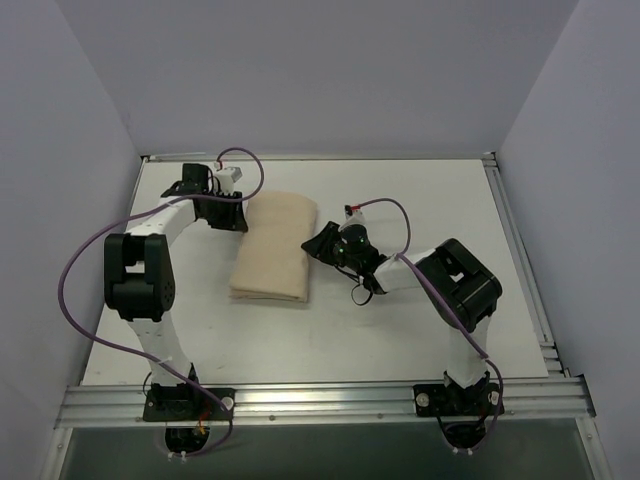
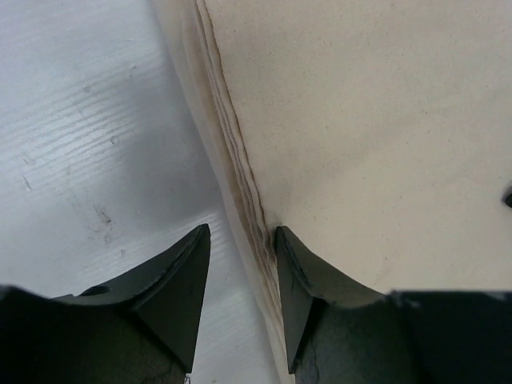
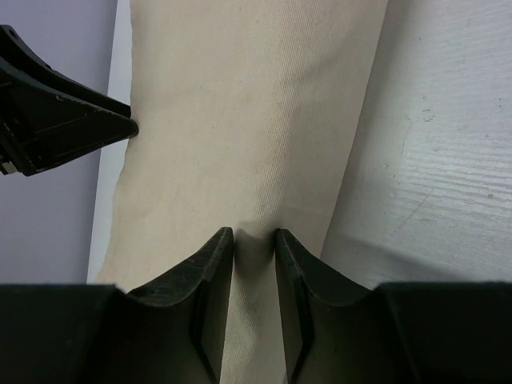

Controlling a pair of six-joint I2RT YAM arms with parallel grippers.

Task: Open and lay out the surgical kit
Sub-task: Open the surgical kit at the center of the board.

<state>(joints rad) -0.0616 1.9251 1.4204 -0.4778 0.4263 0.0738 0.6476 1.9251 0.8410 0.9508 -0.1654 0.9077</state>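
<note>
Lying folded shut, the cloth wrap (image 1: 275,250) hides its contents.

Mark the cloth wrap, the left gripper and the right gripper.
cloth wrap (image 1: 275,250): top view, middle of its upper face.
left gripper (image 2: 242,232): left wrist view, midway between its fingertips.
right gripper (image 3: 254,232): right wrist view, midway between its fingertips.

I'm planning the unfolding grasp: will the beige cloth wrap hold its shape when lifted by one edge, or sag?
Probably floppy: the cloth wrap puckers into a small ridge between the fingers of the right gripper. It may peel layer by layer, since stacked folded edges show at the left gripper. Lying flat, it looks unlikely to roll.
</note>
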